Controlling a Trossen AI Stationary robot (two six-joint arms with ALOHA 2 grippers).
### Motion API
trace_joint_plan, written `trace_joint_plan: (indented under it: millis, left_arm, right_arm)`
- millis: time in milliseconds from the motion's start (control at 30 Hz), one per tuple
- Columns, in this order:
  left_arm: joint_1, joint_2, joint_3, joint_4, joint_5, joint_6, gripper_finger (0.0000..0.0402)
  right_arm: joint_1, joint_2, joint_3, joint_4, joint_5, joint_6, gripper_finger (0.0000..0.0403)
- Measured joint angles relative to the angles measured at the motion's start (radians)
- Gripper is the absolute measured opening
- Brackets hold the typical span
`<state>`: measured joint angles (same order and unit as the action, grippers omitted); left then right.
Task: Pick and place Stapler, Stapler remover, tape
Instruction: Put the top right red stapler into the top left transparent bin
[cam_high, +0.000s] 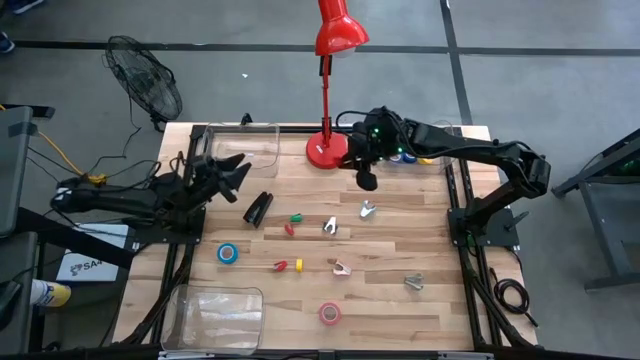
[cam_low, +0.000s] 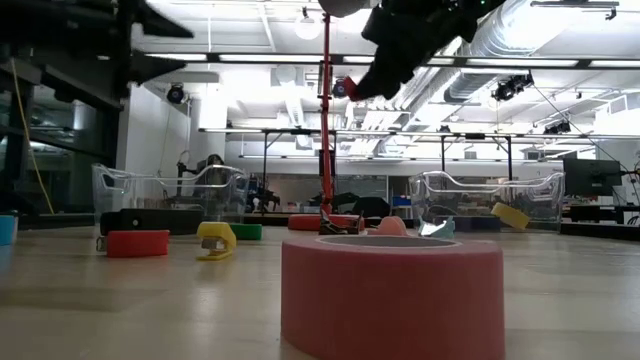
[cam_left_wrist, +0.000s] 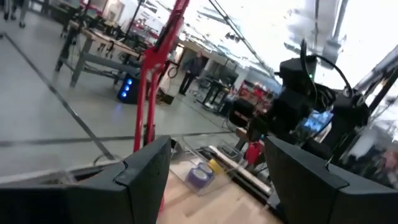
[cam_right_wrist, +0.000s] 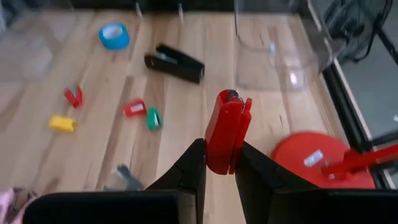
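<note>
My right gripper (cam_high: 366, 181) hangs above the table beside the red lamp's base (cam_high: 325, 152), shut on a small red stapler remover (cam_right_wrist: 226, 129). The black stapler (cam_high: 258, 208) lies flat on the wood left of centre. A blue tape roll (cam_high: 228, 253) and a pink one (cam_high: 329, 313) lie flat nearer the front. Purple and yellow rolls (cam_left_wrist: 200, 176) sit in the far right bin. My left gripper (cam_high: 232, 176) is raised at the left edge, open, with nothing between its fingers (cam_left_wrist: 146, 180). My right gripper pinches the red stapler remover between its two fingers, by the end nearest the wrist (cam_right_wrist: 219, 163). The fingers slant down from the table's far right. The remover sticks out past the fingertips, in line with them, lifted clear of the table.
Small stapler removers are scattered mid-table: green (cam_high: 296, 216), red (cam_high: 289, 228), yellow-and-red (cam_high: 290, 266) and several silver ones (cam_high: 342, 267). Clear bins stand at the far left (cam_high: 245, 148) and near left (cam_high: 215, 315). The lamp's pole (cam_low: 326, 120) rises at the far middle.
</note>
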<state>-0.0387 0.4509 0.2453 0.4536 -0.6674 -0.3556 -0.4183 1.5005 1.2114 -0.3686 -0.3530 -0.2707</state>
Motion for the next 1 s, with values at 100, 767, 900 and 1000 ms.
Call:
trace_joint_plan:
  millis: [100, 767, 900, 1000]
  left_arm:
    - [0.002, 0.134, 0.102, 0.004, 0.000, 0.072, 0.0254]
    - [0.409, 0.753, 0.607, -0.002, 0.835, 0.101, 0.0254]
    - [0.412, 0.808, 0.645, 0.001, 0.893, 0.106, 0.0254]
    - [0.412, 0.839, 0.662, 0.001, 0.905, 0.115, 0.0254]
  right_arm:
    - [0.001, 0.000, 0.000, 0.057, -0.025, 0.031, 0.0057]
    - [0.002, 0.000, 0.000, 0.325, -0.126, 0.188, 0.0057]
    - [0.002, 0.000, 0.000, 0.332, -0.126, 0.189, 0.0057]
    - [0.002, 0.000, 0.000, 0.336, -0.126, 0.189, 0.0057]
